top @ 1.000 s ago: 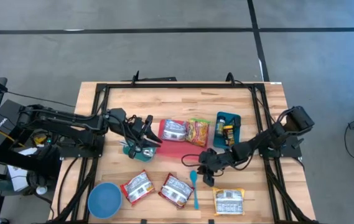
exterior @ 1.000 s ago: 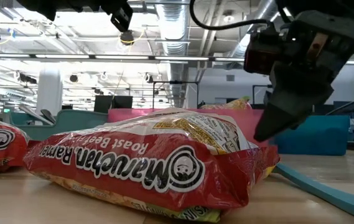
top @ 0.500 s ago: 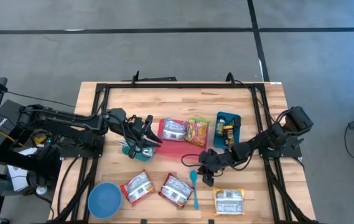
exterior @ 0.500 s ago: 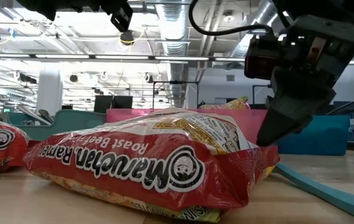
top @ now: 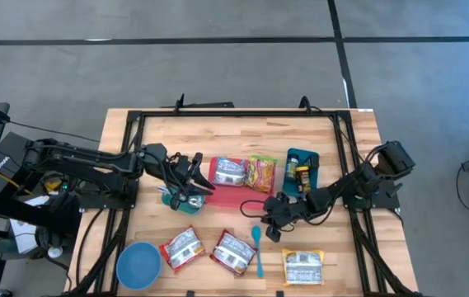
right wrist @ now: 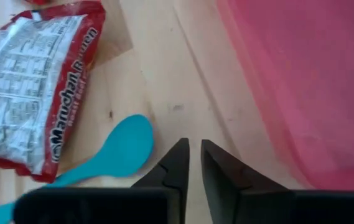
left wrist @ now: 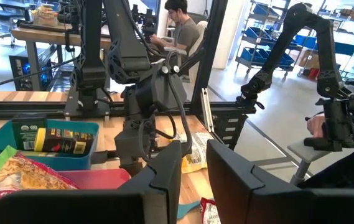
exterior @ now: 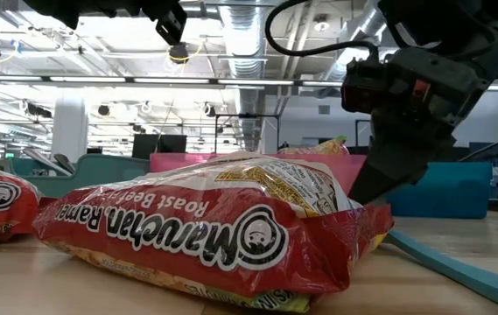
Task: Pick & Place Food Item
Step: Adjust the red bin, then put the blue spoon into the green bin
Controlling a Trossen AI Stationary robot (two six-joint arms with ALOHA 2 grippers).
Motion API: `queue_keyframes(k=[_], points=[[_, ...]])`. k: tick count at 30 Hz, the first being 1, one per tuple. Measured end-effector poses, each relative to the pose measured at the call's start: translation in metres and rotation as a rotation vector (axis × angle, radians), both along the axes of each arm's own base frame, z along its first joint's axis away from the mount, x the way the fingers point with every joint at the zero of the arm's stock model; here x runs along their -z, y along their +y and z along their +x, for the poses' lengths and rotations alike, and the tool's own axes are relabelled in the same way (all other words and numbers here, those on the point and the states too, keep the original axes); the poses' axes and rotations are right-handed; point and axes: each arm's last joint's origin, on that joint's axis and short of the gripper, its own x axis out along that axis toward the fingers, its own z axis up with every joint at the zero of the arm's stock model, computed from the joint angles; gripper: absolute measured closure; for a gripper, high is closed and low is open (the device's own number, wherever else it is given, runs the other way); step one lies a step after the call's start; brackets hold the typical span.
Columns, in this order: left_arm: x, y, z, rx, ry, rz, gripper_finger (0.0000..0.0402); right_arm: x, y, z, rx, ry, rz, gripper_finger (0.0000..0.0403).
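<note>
Two ramen packets [top: 230, 172] [top: 260, 174] lie flat in the pink tray [top: 232, 198] at mid-table. My right gripper [top: 269, 221] hangs slanting down over bare wood just off the tray's near right corner. In the right wrist view its fingers [right wrist: 178, 163] stand almost together, with only a thin slit and nothing between them, between the teal spoon [right wrist: 111, 155] and the tray's edge [right wrist: 301, 81]. My left gripper [top: 191, 186] points level toward the tray from its left. A narrow gap shows between its fingers [left wrist: 164, 174], with nothing in it.
Two red ramen packets [top: 182, 247] [top: 234, 252], a yellow packet [top: 302, 266] and a blue bowl [top: 139, 266] lie along the near edge. A teal bin [top: 302, 169] with small bottles or jars stands right of the tray. A person [left wrist: 180, 25] sits beyond the table.
My right gripper has shifted slightly toward the tray and has turned a little at the wrist, its fingers now leaning slightly more toward the tray.
</note>
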Motion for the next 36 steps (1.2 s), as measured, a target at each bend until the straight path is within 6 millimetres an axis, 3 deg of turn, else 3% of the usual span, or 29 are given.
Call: queue_keyframes(k=[6,23,36], points=[[0.000,0.000,0.000,0.000,0.000,0.000,0.0329,0.002,-0.007,-0.001,0.032,0.033,-0.025,0.0400],[0.000,0.000,0.000,0.000,0.000,0.000,0.0329,0.002,-0.025,0.005,0.100,0.028,-0.030,0.0402],[0.000,0.000,0.000,0.000,0.000,0.000,0.0329,0.002,-0.010,0.001,0.036,0.039,0.014,0.0403]])
